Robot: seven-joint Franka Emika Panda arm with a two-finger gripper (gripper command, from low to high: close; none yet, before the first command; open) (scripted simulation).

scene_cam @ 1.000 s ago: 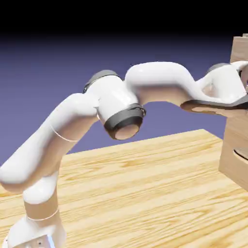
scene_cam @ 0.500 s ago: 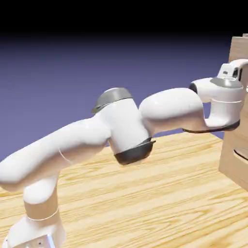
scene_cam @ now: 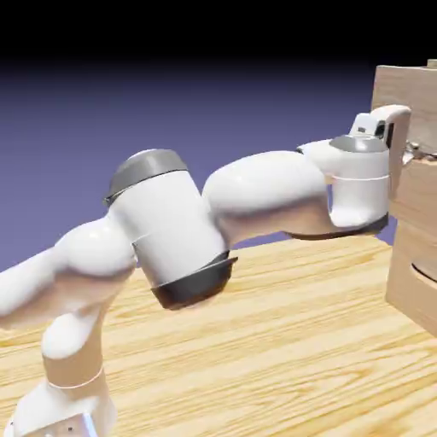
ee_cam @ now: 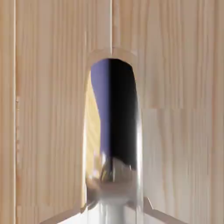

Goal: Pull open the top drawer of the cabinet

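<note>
The white arm is reaching across the bench to the cabinet, its claw gripping tight the shiny handle of the top drawer, which is standing out from the cabinet front.

This is no lived-in room but a rendered test scene from a physics simulation. The backdrop is a flat blue-violet field fading to black at the top, with no walls, windows or fittings. A yellow plank counter with smooth, repeating grain carries only a white robot arm on the left and a pale wood cabinet on the right. Every surface is clean and evenly lit, with the sheen of computer graphics
</note>
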